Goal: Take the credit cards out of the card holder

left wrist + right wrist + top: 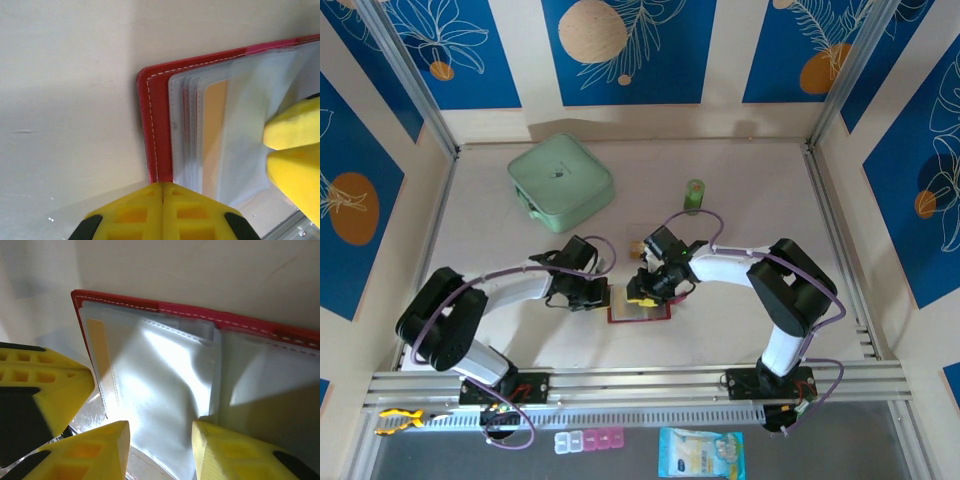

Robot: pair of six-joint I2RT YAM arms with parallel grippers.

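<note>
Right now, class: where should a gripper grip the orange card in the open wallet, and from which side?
Probably its long edge facing the spine, pinched across both faces: the orange card lies flat in a sleeve stitched along the wallet's outer edge.

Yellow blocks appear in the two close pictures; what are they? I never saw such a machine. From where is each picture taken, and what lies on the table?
The machine is two robot arms bolted at the table's near edge. The wide picture comes from a camera above; each close picture comes from a camera on one wrist. The yellow blocks are gripper fingers. On the pale table lie an open dark red folding card holder with clear sleeves, a mint-green square case and a small green cylinder. The left gripper is shut at the holder's edge. The right gripper is open around one clear sleeve. An orange card sits in a sleeve.
</note>
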